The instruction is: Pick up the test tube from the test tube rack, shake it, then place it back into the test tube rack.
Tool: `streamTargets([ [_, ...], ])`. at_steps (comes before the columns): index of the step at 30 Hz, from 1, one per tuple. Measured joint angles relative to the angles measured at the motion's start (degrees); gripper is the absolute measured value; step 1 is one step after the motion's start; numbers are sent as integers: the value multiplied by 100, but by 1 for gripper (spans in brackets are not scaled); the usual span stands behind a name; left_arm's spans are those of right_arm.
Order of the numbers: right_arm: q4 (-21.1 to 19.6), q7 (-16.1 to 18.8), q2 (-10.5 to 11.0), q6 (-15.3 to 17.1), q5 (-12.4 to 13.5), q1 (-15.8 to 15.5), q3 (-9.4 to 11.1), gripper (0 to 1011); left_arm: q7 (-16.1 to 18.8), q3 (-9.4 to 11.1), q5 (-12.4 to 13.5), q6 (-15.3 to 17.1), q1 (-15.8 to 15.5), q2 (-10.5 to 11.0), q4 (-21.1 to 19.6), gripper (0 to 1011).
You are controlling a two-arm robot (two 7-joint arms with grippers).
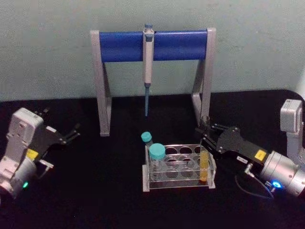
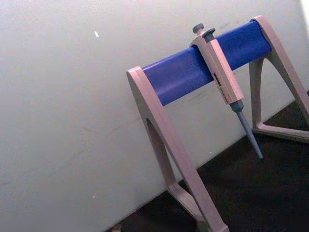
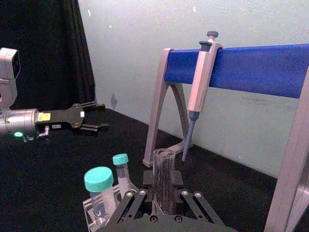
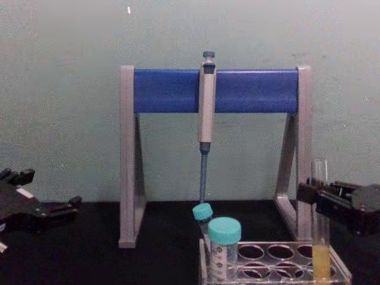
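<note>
Right end effector (image 1: 206, 130) brackets the test tube (image 1: 204, 167), fingers apparently clamped; tube sits in the test tube rack (image 1: 179, 171) directly below. Lift, shake, return are done; only release remains. Left end effector (image 1: 71, 134) idles open, well apart.

No text, brand or number can be read anywhere. The small yellow labels on the left gripper (image 1: 72, 134) and the right gripper (image 1: 206, 130), and a label on the pipette (image 2: 223, 72), are too small to read.
</note>
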Motion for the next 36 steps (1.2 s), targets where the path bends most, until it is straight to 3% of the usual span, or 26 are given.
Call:
streamTargets([
  [14,-4,9,3,-3,9,0,4,237,0,0,0,0,0,0,0,1001],
  [17,-4,11,3,-5,12,0,4,284,0,0,0,0,0,0,0,1001],
  [32,-4,14,2,-6,16,0,4,786,0,0,0,0,0,0,0,1001],
  [36,-4,14,3,-7,15,0,4,868,0,0,0,0,0,0,0,1001],
])
